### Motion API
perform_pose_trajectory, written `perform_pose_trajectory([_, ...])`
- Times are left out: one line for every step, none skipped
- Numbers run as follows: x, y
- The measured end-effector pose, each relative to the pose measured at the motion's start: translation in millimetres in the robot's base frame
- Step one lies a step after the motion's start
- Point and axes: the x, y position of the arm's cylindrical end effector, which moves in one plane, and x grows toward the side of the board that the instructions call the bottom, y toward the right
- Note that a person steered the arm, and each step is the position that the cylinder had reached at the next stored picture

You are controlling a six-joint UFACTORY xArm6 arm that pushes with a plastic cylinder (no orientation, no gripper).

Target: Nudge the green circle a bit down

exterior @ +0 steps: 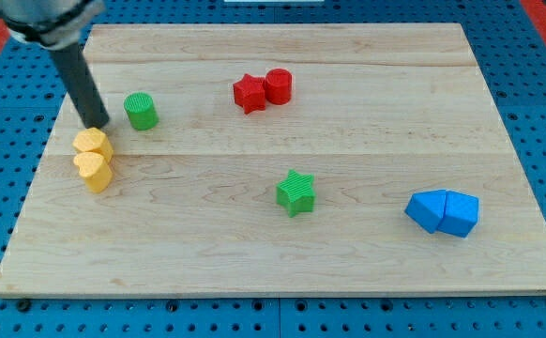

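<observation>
Across most of the view lay the wooden board (348, 253), pale planks resting on a blue pegboard surface (526, 56) that showed around its edges. No container stood on it; every block sat directly on the wood.

At the view's upper left, my dark rod (78, 80) slanted down from its grey mount, and my tip (96, 125) rested on the board just left of the green circle (142, 111), with a narrow gap between them, and immediately above the upper yellow block. There was no hand or jaw to open or clench: the rod held nothing and touched no block that I could make out for certain.

The green circle stood upright in the upper left part of the board, apart from all other blocks.

At the lower right, two blue blocks (442, 211) pressed together, their exact shapes hard to tell. Below my tip, two yellow blocks touched: the upper one (93, 144) looked hexagonal, the lower one (94, 170) heart-like. Near the top centre, a red star (250, 93) touched a red circle (278, 85). A green star (296, 192) sat alone right of centre.
</observation>
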Motion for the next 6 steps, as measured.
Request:
perform_pose_trajectory([-18, 36])
perform_pose_trajectory([-12, 105])
perform_pose_trajectory([46, 114])
perform_pose_trajectory([53, 105])
perform_pose_trajectory([10, 69])
perform_pose_trajectory([33, 133])
